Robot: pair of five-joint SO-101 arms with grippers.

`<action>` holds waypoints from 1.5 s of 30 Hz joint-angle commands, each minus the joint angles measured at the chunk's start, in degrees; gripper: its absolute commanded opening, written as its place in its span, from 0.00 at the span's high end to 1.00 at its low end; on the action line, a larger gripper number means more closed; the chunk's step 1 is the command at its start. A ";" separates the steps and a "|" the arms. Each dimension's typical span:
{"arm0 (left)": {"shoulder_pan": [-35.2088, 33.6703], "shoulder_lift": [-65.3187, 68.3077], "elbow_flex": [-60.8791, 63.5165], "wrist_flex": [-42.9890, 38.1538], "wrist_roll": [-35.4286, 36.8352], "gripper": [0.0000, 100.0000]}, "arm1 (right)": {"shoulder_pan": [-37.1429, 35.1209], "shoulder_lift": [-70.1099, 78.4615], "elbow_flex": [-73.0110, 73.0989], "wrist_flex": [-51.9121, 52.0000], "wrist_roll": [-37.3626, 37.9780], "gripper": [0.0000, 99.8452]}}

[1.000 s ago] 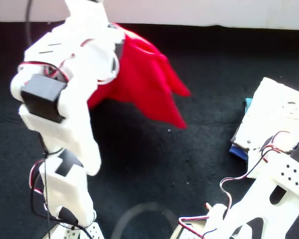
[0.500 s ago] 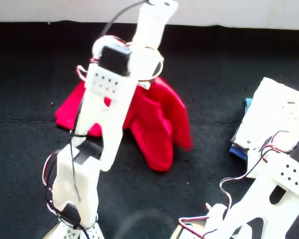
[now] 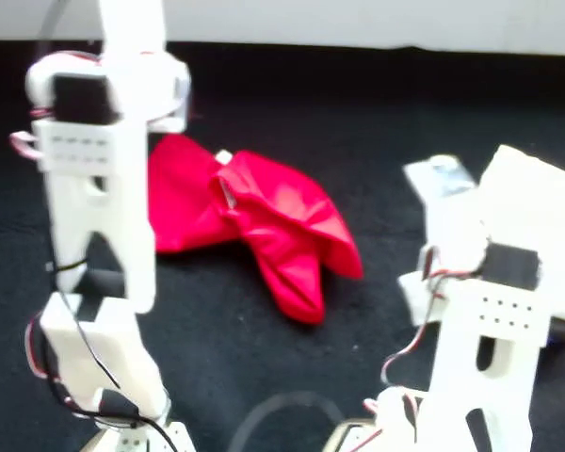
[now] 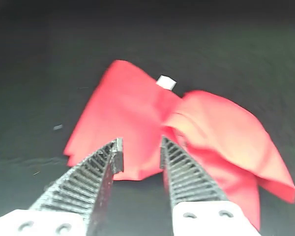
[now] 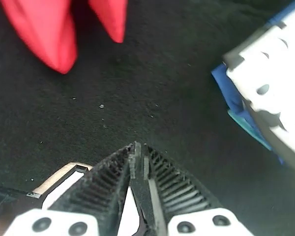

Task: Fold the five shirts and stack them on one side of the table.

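**Red shirt lying loose on the dark counter, both arms lifted**

A black, napped cloth is covering the counter (image 3: 405, 122), and a pale wall (image 3: 358, 19) is running along its far edge. Small specks of lint are showing on the cloth in the right wrist view.

Half a second ago the left arm (image 3: 94, 188) was bending over the red shirt (image 3: 264, 226), which was standing up in a peak beneath it. Now the arm is standing tall towards the left edge and the shirt is lying lower and spread wider, left of the counter's middle. The right arm (image 3: 490, 320), earlier folded low at the near right corner, is now standing higher.

The left gripper (image 4: 140, 147) is hanging above the shirt with its ribbed dark fingers (image 4: 105, 172) spread apart and nothing between them. The right gripper (image 5: 137, 147) is hovering over bare cloth with its ridged fingers pressed together at the tips.

The shirt is soft, crumpled and unfolded, bunching into rounded lobes, with a small white tag (image 4: 166, 82) showing near its far side. Near the right edge, blue cloth (image 5: 226, 93) and a sliver of teal cloth (image 5: 248, 125) are lying flat, partly under a folded white shirt with dark spots.
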 commanded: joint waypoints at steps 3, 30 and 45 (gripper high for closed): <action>-12.00 -3.82 -0.04 0.35 0.70 0.93 | -11.82 -0.31 1.71 0.57 0.44 0.97; -33.36 -31.34 34.15 0.00 0.26 0.92 | -38.29 5.49 28.62 -27.65 -18.90 0.72; -33.36 -34.15 38.37 -0.09 0.26 0.92 | -37.93 38.29 6.90 -30.64 -18.99 0.72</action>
